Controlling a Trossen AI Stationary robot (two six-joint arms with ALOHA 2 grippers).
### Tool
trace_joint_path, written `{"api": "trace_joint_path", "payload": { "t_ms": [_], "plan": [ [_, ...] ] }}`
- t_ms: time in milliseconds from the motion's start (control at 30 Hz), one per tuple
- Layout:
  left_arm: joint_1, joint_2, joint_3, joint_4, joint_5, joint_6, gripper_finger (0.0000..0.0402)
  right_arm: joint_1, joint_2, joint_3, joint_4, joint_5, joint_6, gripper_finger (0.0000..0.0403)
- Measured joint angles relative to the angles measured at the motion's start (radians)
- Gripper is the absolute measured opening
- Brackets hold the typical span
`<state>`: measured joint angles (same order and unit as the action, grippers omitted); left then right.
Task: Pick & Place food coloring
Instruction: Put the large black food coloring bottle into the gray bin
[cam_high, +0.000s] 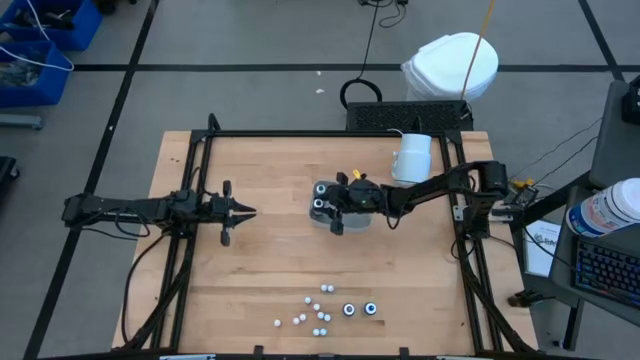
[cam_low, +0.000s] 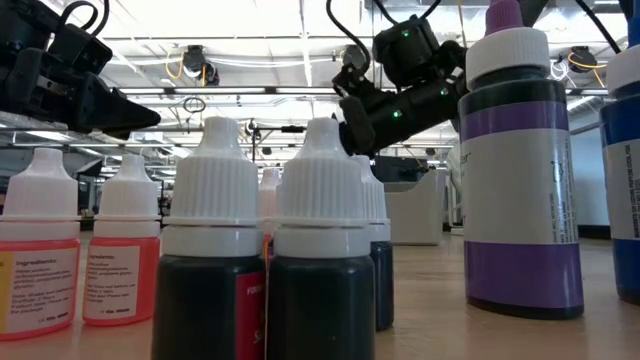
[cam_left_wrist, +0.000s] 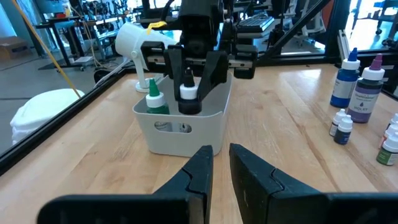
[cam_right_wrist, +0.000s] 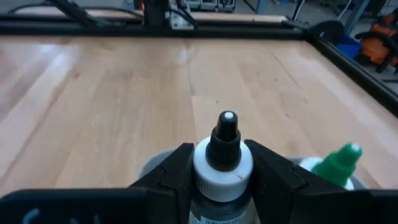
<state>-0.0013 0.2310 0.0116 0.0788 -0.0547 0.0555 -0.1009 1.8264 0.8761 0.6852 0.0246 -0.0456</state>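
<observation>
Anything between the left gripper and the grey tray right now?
Nothing: in the high view, only bare wood separates the left gripper from the grey tray; the left wrist view agrees.

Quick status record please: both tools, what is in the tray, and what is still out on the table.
right tool: over the grey tray, shut on a black-tipped bottle, its base down between the tray walls
left tool: out over the table's left half, facing the tray, holding nothing, fingers slightly apart
tray contents: one green-tipped bottle standing inside, beside the held one
left to move: a group of small bottles near the front edge, including two taller ones, blue and purple
also on table: white cup behind the tray
</observation>
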Motion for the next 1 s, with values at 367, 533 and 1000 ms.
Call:
{"api": "trace_joint_path", "payload": {
  "t_ms": [367,533,1000],
  "plan": [
    [0.0,0.0,0.0,0.0,0.0,0.001,0.0063,0.0,0.006,0.0,-0.012,0.0,-0.004,0.0117],
    [0.0,0.0,0.0,0.0,0.0,0.001,0.0063,0.0,0.006,0.0,-0.023,0.0,-0.009,0.0119],
    [0.0,0.0,0.0,0.0,0.0,0.0,0.0063,-0.003,0.006,0.0,-0.04,0.0,-0.023,0.0122]
  ]
}}
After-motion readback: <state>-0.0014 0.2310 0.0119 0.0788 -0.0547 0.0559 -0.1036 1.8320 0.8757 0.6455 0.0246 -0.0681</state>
